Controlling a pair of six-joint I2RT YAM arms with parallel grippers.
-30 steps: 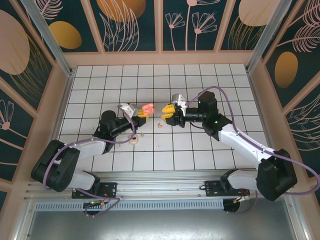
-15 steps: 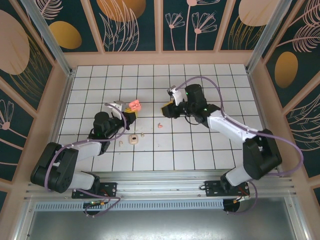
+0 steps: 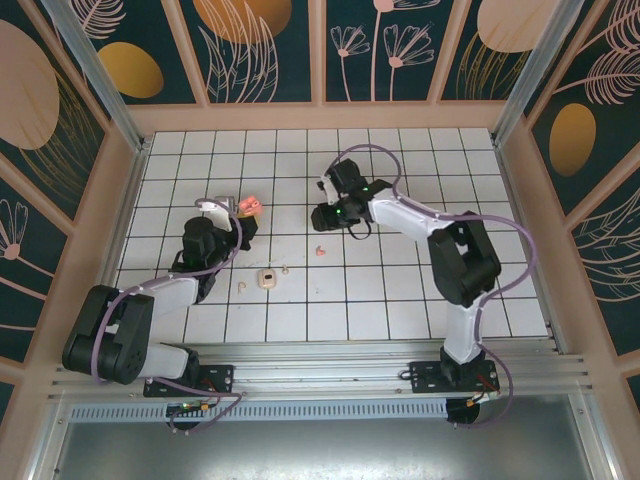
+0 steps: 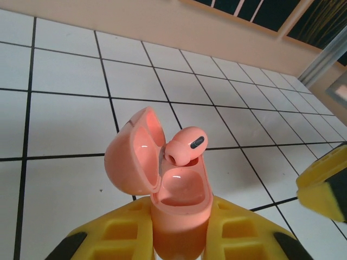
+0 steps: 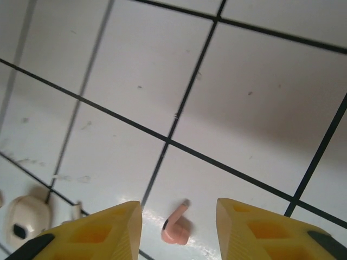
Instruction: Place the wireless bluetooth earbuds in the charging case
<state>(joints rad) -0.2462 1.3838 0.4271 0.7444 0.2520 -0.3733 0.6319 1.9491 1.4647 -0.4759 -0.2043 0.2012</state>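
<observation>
**Right arm swung in over the floor bud; one coral bud seated, three to go**

Right gripper (image 3: 322,215) has moved left and toward the far wall from its spot a second ago, arm now folded across the middle. Left gripper (image 3: 238,214) has drawn back left with its load. Left jaws are clamped on the base of the coral charging case (image 4: 162,187), lid flipped open, held up off the tiles. One coral earbud (image 4: 184,149) sits in a well, head poking out, so it may not be pushed fully home.

Right jaws stand apart with nothing between them. In the right wrist view the second coral earbud (image 5: 176,230) lies on a tile below the gap, untouched. That is likely the next pick.

Cream case (image 3: 266,279) sits on the tiles nearer the bases. Two cream earbuds lie loose by it, one (image 3: 285,268) just right and one (image 3: 243,288) just left.

Progress: roughly a quarter done. Left to do is the second coral bud, then both cream ones.
</observation>
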